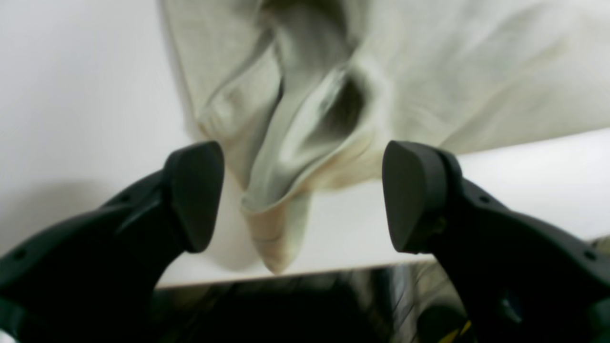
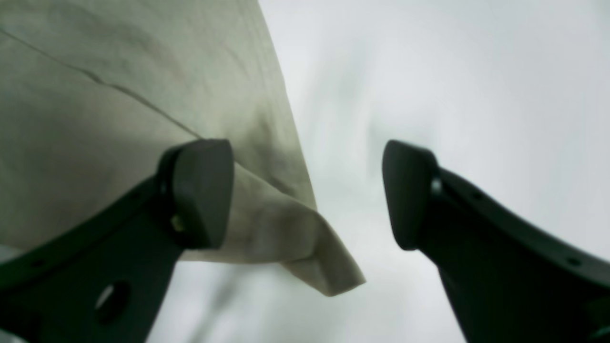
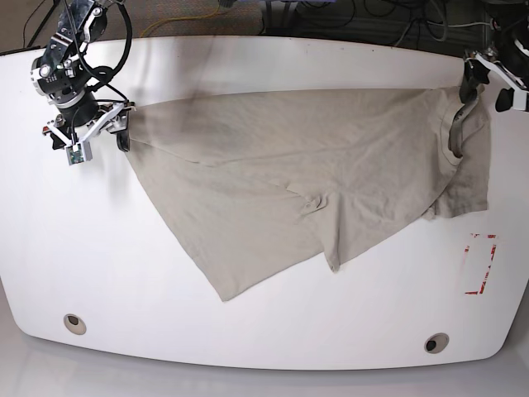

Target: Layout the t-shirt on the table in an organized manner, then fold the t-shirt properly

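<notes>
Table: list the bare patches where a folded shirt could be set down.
Free on the table: the wide near strip between the two grey holes, and the left side below the right gripper. Crowded: the far half, covered by the t-shirt, and the right edge with the left gripper and red mark.

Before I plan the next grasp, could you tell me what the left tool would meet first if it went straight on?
Probably the t-shirt: the open left tool points at its bunched folds on the table, though depth is unclear.
</notes>
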